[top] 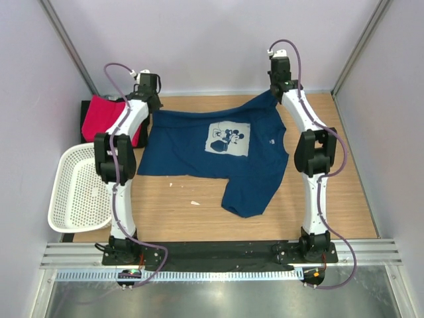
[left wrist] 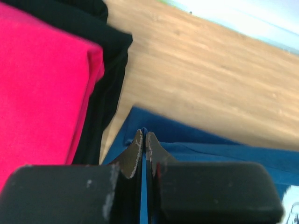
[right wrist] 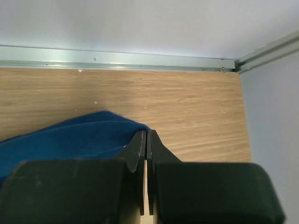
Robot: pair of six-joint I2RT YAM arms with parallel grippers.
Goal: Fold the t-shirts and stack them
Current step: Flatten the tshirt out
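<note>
**Top view:** A soft dark navy blue t-shirt with a white cartoon chest print lies print-up on the light wooden table. Its long axis runs left to right, with the straight hem toward the left and one sleeve drooping toward the near edge. The left gripper is at the far-left corner and the right gripper is at the far-right peak. At the far left, a folded bright pink-red t-shirt sits on a black t-shirt, behind a white perforated plastic basket.

**Left wrist:** The left gripper is clenched on the navy edge, with a blue strip showing between its fingers.

**Right wrist:** The right gripper is pinched together on the tip of the navy cloth.
</note>
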